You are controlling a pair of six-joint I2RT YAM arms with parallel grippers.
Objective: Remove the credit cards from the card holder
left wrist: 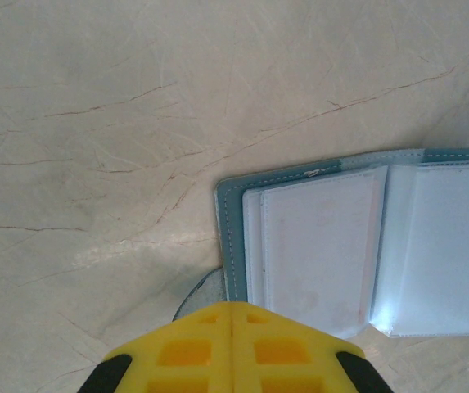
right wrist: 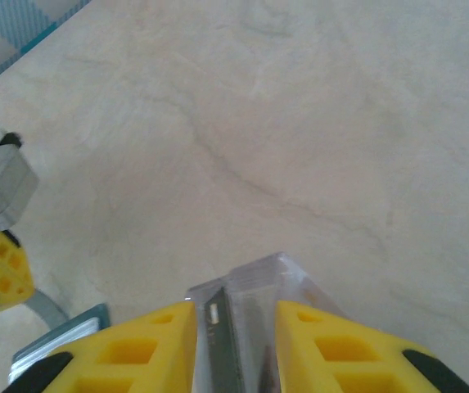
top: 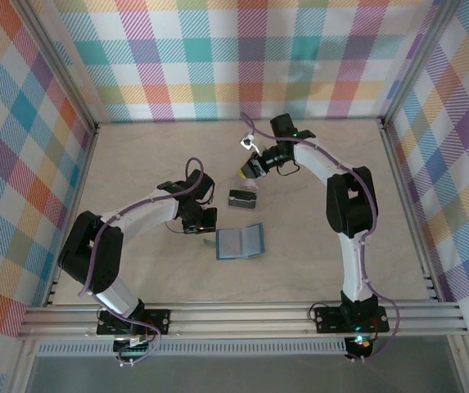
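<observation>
- The right pincer is open at one end of the credit cards, over the table's middle. With so thin a hold, they could be slipping or fanning out.
- The left pincer, closed and empty, is waiting just beside the open card holder and is leaving it unpinned.

- card holder: right panel cut off by the picture's right edge; near left corner hidden behind left gripper.
- credit cards at right gripper: lower part cut off at the bottom edge; count unreadable.
</observation>
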